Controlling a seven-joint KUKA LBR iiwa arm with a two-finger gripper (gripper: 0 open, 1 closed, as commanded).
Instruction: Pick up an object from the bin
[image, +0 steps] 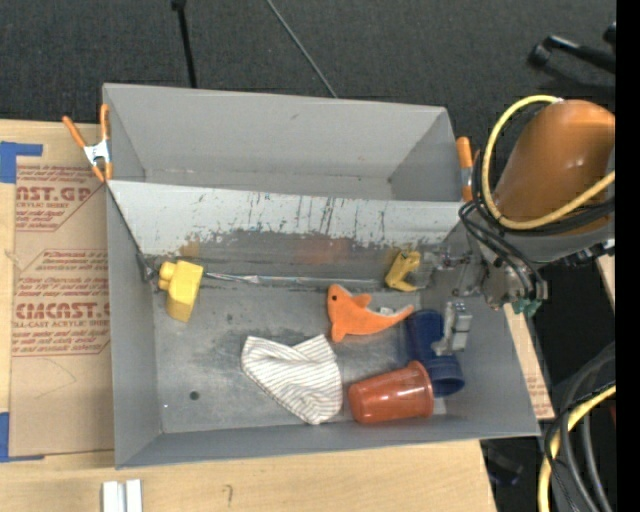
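My gripper (458, 330) hangs low at the right side of the bin, right over a dark blue cup (428, 340) that lies on its side there. It is at the cup's right edge, and whether it touches the cup cannot be told. A red-brown cup (392, 395) lies on its side just in front of the blue one. To the left of the gripper lies an orange fish-shaped toy (358, 312). A small yellow piece (403, 270) rests against the back wall nearby.
A striped white cloth (297, 375) lies crumpled in the front middle of the bin. A yellow block (183, 286) sits at the far left by the back wall. The arm's orange dome and cables stand over the bin's right rim.
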